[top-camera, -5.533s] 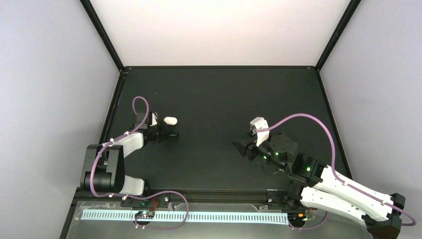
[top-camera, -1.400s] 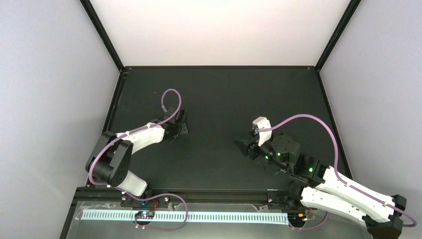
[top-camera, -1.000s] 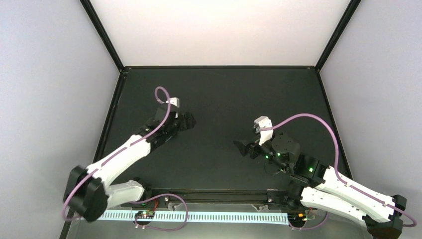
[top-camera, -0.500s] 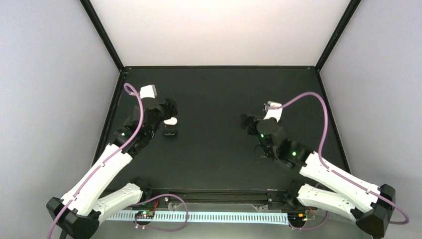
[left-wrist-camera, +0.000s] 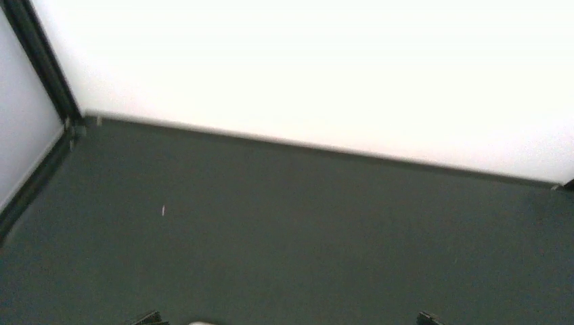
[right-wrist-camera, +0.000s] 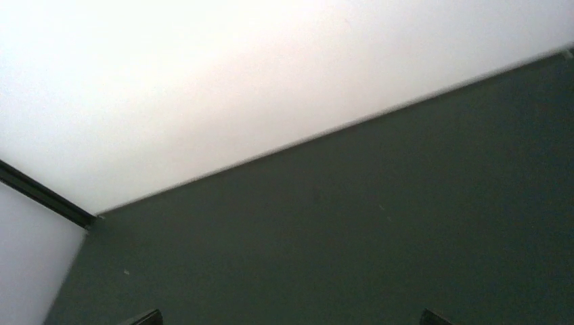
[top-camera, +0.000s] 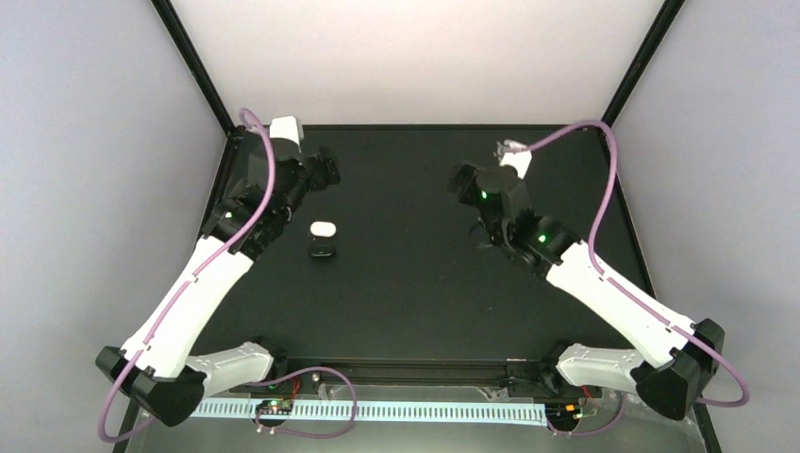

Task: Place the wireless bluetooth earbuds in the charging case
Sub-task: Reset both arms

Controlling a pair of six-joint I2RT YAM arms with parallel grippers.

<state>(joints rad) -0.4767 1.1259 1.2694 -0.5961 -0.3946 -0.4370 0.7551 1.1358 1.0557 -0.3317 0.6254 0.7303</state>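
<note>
Top external view: left gripper (top-camera: 325,168) and right gripper (top-camera: 462,184) hang spread wide, empty, beyond the white case (top-camera: 323,227). No earbuds show; probably inserted, so only parking remains.

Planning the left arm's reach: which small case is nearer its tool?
The white case; the black case lies just beyond it, toward the arm bases, away from the left tool.

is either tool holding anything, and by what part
Nothing is held: left tool and right tool are open and empty; white case and black case lie on the table.
</note>
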